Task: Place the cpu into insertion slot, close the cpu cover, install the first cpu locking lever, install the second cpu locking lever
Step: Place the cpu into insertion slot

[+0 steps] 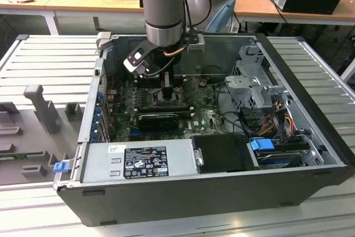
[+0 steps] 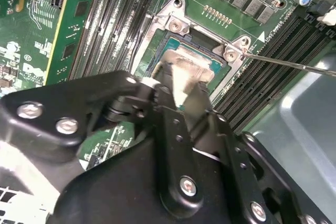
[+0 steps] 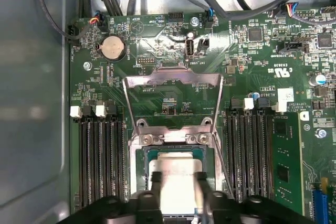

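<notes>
The cpu point(image 3: 176, 167) sits in the slot point(image 3: 142, 163) with its pale top up. The second wrist view shows it point(image 2: 199, 62) inside the slot's dark frame point(image 2: 176, 38). The gripper point(image 3: 178, 182) is right down on the cpu in both wrist views point(image 2: 184, 90). Whether it grips the chip or has let go, I cannot tell. The cover point(image 3: 173, 80) stands raised, hinged at the slot's edge, and the board point(image 3: 294, 77) shows through its window. A thin rod point(image 3: 223, 166) slants just beside the slot, between it and the memory slots point(image 3: 252, 150). In the exterior view the arm point(image 1: 163, 4) drops from the top middle of the frame into the open case point(image 1: 222, 192). Its gripper point(image 1: 166, 87) is low over the board, up and left of centre.
</notes>
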Robot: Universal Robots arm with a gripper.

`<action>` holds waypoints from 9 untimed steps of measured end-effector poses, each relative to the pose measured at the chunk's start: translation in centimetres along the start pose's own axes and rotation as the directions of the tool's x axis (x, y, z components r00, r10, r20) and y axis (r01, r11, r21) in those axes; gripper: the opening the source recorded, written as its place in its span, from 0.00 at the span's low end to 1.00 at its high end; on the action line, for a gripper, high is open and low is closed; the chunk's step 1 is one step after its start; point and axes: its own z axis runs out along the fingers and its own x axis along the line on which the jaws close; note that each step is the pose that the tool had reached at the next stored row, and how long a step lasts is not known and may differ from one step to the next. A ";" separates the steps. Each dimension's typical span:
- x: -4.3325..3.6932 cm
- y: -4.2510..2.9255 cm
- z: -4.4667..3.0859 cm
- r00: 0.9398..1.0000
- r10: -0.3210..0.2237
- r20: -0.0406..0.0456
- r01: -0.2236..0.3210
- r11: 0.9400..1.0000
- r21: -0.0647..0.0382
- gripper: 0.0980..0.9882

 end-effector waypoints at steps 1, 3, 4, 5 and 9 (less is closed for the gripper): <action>0.00 0.00 -0.05 1.000 0.000 0.000 0.000 1.000 0.000 0.21; 0.01 0.01 -0.16 1.000 0.000 0.000 0.000 1.000 0.000 0.14; 0.01 0.02 -0.21 1.000 0.000 0.000 0.000 1.000 0.001 0.07; 0.01 0.02 -0.28 1.000 0.000 0.000 0.000 1.000 0.001 0.01; 0.03 0.04 -0.55 1.000 0.001 0.000 -0.001 1.000 0.001 0.01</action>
